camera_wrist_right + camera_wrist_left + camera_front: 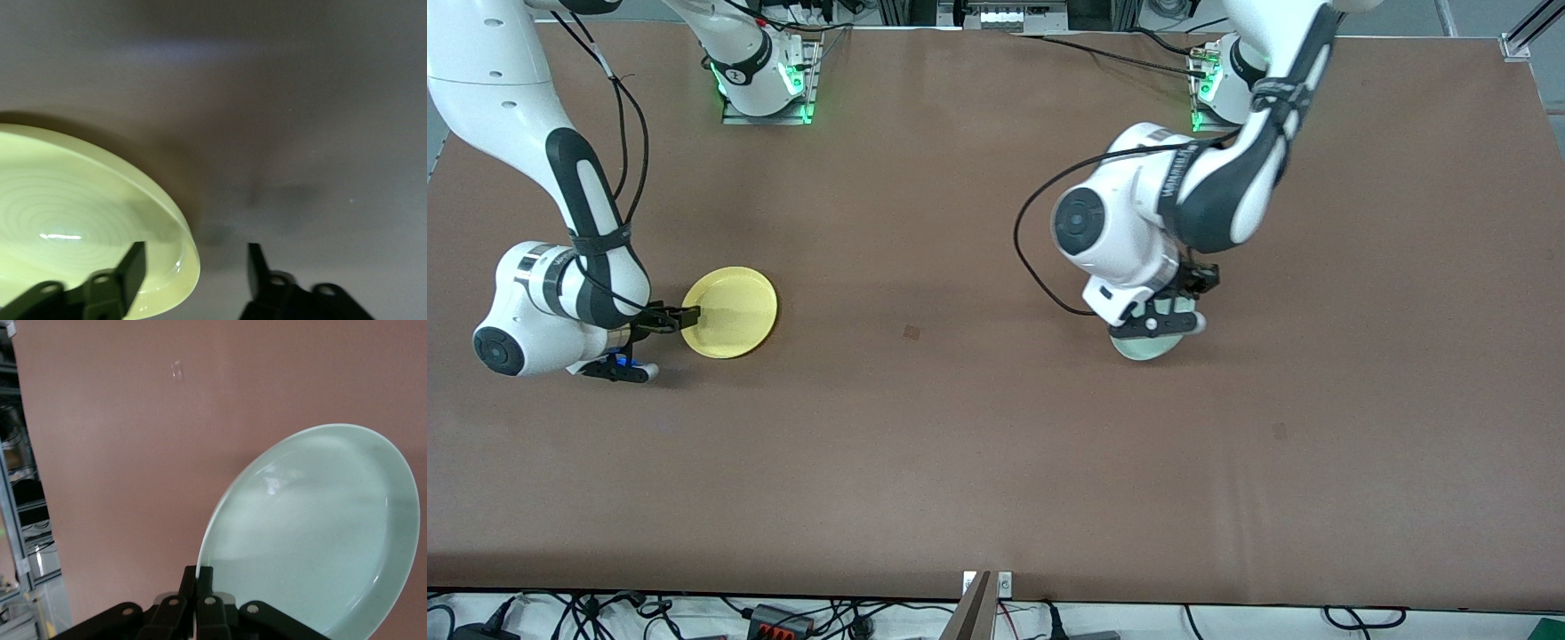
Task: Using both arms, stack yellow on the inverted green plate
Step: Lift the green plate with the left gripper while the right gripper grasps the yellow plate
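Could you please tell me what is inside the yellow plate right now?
One finger of the open right gripper reaches over the rim of the yellow plate; otherwise its bowl is bare. The left gripper holds the green plate elsewhere, tilted.

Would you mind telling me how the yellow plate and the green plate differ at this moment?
The yellow plate is pale yellow; the green plate is pale mint. The yellow plate lies flat on the table, hollow side up, with the right gripper open at its rim; the green plate is tilted up, its rim pinched by the left gripper. The yellow plate sits toward the right arm's end, the green toward the left arm's. Both are round, shallow and plain.
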You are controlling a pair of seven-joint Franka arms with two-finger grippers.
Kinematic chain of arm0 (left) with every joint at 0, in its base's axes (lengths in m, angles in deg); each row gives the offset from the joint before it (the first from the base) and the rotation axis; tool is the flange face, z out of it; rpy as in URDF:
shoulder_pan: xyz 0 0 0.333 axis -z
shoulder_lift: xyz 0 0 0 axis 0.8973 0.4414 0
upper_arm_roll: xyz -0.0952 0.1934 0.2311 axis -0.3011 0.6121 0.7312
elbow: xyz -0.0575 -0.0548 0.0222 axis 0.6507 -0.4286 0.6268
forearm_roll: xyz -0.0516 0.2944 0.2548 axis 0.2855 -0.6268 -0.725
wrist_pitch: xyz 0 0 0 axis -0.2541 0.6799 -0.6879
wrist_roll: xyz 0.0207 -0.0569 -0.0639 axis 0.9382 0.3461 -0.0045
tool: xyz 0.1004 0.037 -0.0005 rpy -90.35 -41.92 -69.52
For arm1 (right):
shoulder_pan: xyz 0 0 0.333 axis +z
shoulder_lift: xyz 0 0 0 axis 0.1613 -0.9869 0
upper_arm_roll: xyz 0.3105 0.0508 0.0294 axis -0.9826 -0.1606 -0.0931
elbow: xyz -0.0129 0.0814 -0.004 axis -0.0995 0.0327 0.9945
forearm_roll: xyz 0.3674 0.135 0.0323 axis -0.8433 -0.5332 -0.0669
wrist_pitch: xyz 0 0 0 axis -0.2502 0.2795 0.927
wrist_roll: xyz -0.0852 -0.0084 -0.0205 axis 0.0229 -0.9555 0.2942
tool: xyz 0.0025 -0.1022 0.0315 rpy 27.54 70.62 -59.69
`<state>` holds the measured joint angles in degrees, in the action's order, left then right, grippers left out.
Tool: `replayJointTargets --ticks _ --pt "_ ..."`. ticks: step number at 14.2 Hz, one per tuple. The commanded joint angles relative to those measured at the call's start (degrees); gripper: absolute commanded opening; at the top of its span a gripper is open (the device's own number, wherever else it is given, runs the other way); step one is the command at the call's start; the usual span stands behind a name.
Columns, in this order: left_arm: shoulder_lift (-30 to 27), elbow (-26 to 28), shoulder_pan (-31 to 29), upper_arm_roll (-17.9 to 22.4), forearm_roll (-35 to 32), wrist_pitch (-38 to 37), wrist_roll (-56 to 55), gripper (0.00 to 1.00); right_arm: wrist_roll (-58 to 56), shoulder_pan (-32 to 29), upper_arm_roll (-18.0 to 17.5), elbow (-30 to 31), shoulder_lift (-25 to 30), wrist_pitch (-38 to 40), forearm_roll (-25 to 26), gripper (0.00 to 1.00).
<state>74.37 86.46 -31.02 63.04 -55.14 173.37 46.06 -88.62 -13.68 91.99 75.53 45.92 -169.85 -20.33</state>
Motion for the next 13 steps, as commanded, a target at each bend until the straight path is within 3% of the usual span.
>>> replayJointTargets --ticks 1,4,9,13 --pt "2.6 -3.2 3.6 1.3 -3.0 -3.6 -6.4 0.01 -0.7 -0.3 -0.3 -0.3 0.0 0.4 -0.9 0.36" --pt "6.6 -7.8 6.8 1.4 -3.5 -8.5 -11.8 0.01 -0.8 -0.3 -0.3 -0.5 0.2 0.7 -0.8 0.0" --pt "9.4 -8.2 10.5 1.5 -6.3 -10.6 -18.7 0.01 -1.1 -0.3 -0.3 -0.9 1.2 1.4 -0.8 0.0" --pt "10.3 -8.2 10.9 1.5 -8.1 -12.2 -20.5 0.01 -3.0 -0.1 -0.3 -6.4 6.2 10.8 -0.8 0.0"
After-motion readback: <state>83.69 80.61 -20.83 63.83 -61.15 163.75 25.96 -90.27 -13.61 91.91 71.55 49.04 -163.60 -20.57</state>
